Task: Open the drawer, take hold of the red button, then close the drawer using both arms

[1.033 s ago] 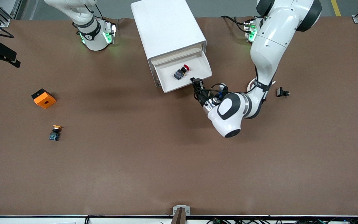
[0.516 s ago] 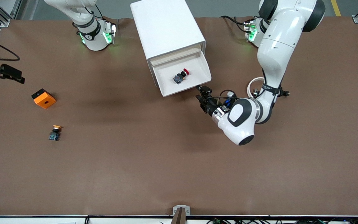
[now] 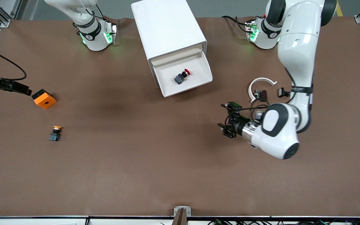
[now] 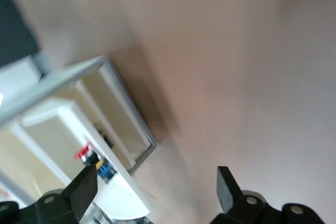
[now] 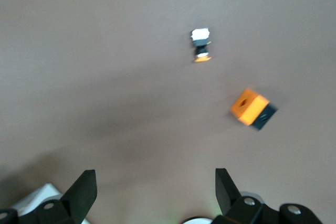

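Drawer (image 3: 184, 82) at the bottom of the white cabinet (image 3: 167, 29) stands pulled out, its white tray open to view. The button (image 3: 182, 76), red cap on a dark body, lies in that tray near its middle; the left wrist view shows it there too (image 4: 85, 154). The left gripper (image 3: 227, 120) hangs over bare brown counter (image 3: 155, 162), well apart from the drawer and toward the left arm's end, its fingers (image 4: 224, 184) spread wide with nothing between them. The right gripper (image 3: 20, 88) is over the counter at the right arm's end, high above and well away from the orange cube (image 3: 44, 98); its fingers (image 5: 223, 184) are also wide apart and empty. An orange-capped button (image 3: 55, 132) lies nearer the front camera than the cube. A white ring piece (image 3: 259, 84) and small dark parts (image 3: 283, 92) lie near the left arm.
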`<state>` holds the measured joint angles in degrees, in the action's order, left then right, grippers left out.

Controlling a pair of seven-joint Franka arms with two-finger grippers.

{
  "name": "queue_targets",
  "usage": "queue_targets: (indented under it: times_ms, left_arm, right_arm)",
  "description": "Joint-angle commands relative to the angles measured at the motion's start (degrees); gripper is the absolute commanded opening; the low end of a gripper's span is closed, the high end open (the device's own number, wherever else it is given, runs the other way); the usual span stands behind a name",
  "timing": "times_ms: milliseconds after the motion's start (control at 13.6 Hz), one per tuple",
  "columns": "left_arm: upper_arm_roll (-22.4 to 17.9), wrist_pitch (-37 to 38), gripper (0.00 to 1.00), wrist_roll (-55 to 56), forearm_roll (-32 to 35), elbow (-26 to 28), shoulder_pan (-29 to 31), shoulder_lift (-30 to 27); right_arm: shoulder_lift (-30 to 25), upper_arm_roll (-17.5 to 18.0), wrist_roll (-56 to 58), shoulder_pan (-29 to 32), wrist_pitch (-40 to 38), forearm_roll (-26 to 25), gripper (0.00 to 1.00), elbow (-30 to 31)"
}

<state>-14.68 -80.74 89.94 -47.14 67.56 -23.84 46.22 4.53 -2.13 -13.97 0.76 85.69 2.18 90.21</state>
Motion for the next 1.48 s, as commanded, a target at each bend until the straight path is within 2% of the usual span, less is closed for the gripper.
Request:
queue_targets:
  times_ms: [0, 148, 369, 590, 811, 1180, 1402]
  left_arm:
    - [-3.2, 0.2, 1.00, -14.1, 3.9, 0.6, -0.5, -2.7]
    - [-6.1, 0.0, 1.00, -27.5, 7.5, -0.7, -0.9, -4.5]
    - [-7.0, 0.0, 1.00, -48.5, 19.8, -0.4, -0.5, -8.9]
    - [-7.0, -1.7, 1.00, -57.0, 31.0, -0.3, -1.1, -12.6]
    - [-6.5, -3.3, 1.00, -60.0, 34.0, 0.5, -0.9, -15.7]
    - [-5.7, -12.2, 1.00, -62.9, 36.1, 9.8, -2.0, -24.6]
    - [-5.5, -21.0, 1.00, -62.8, 39.0, 20.2, -4.5, -31.0]
  right_arm:
    - [-1.2, 0.0, -13.9, -5.4, -1.8, 3.4, 1.00, -0.1]
    - [-2.1, 0.0, -26.5, -12.2, -1.8, 3.4, 1.00, -0.1]
    - [-1.8, 0.0, -44.5, -24.1, 0.6, 3.4, 1.00, 0.4]
    - [-1.3, 0.0, -60.1, -34.7, 9.5, 3.4, 1.00, 4.4]
    - [3.2, -0.1, -68.2, -41.3, 14.7, 3.3, 1.00, 4.6]
    - [13.7, -0.1, -73.3, -49.7, 23.9, 3.4, 1.00, 4.0]
    - [18.0, -0.1, -74.5, -51.3, 25.9, 3.0, 1.00, 3.3]
